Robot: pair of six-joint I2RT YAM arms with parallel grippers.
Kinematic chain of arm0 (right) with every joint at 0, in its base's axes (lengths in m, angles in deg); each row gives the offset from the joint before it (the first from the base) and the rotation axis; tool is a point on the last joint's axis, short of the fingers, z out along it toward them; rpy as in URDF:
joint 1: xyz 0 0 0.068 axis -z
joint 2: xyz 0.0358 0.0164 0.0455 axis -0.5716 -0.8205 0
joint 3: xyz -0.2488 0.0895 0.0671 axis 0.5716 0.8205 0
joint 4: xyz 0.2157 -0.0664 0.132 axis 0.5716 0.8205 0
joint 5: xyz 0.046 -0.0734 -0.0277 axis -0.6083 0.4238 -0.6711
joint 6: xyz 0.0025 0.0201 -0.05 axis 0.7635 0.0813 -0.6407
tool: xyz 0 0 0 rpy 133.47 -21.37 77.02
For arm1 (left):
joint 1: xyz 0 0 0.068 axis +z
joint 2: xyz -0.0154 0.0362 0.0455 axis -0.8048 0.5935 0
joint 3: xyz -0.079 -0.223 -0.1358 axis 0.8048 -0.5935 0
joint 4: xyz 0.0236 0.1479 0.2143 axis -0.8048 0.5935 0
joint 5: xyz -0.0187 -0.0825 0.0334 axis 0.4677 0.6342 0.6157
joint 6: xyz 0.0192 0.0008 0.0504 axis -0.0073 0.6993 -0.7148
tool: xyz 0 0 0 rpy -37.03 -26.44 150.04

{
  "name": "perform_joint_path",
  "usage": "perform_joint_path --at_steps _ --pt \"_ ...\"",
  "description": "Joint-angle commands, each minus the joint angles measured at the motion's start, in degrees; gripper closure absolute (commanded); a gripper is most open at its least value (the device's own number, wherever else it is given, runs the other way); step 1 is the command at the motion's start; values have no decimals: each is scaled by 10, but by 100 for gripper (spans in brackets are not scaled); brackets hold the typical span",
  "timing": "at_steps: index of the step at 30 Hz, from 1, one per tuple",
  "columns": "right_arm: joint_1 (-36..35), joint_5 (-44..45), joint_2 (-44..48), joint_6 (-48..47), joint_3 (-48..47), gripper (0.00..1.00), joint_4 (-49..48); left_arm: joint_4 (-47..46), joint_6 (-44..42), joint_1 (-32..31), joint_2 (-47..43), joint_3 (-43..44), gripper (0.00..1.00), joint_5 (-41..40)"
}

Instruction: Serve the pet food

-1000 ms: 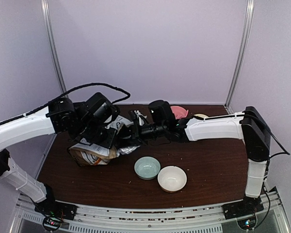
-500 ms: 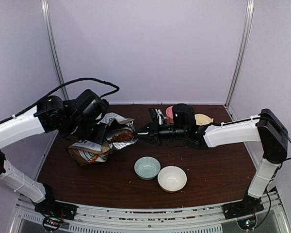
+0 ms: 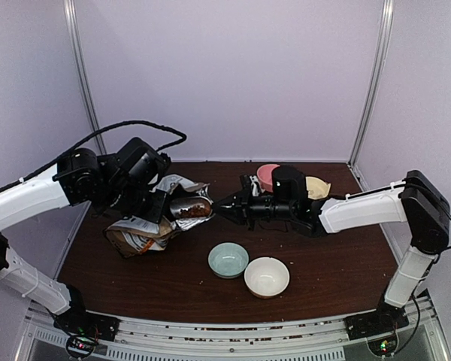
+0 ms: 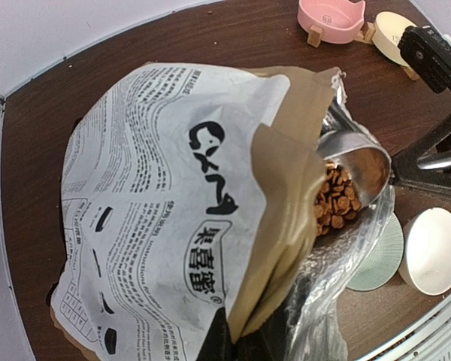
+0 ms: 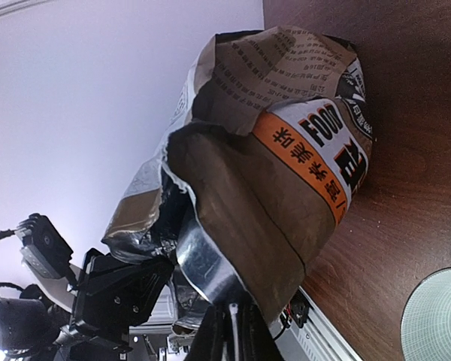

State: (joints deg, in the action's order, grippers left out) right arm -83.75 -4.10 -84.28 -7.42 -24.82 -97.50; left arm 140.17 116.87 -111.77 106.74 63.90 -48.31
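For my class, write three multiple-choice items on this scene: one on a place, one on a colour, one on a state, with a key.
1. Where is the metal scoop's cup? A) in the bag's mouth, by the pet food B) in a bowl C) on the floor
2. The bowl left of the white bowl is: A) pale green B) black C) red
3. That one and the white bowl are: A) full B) empty C) overturned
Key: A, left wrist view shows it there; A, its glaze; B, bare insides.

Blocking bag [image 4: 158,226] mouth: scoop [image 4: 361,169], right gripper [image 3: 227,207]; green bowl [image 3: 228,260] apparently open above.
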Motion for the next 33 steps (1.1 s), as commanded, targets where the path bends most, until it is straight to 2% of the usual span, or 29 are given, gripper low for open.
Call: perform_joint_path --at_steps 1,7,15,23,33 --pt "1 56 47 51 18 100 48 -85 -32 1 -27 0 100 9" --pt "-1 87 66 87 8 100 104 -111 -71 1 -30 -16 100 27" --pt "-18 114 78 180 -1 100 110 -132 -106 1 -38 -26 100 24" --pt "-29 136 106 240 -22 100 174 -148 -131 1 -44 -34 100 18" --pt "-49 151 99 320 -50 100 179 -177 -161 1 -66 -34 100 11"
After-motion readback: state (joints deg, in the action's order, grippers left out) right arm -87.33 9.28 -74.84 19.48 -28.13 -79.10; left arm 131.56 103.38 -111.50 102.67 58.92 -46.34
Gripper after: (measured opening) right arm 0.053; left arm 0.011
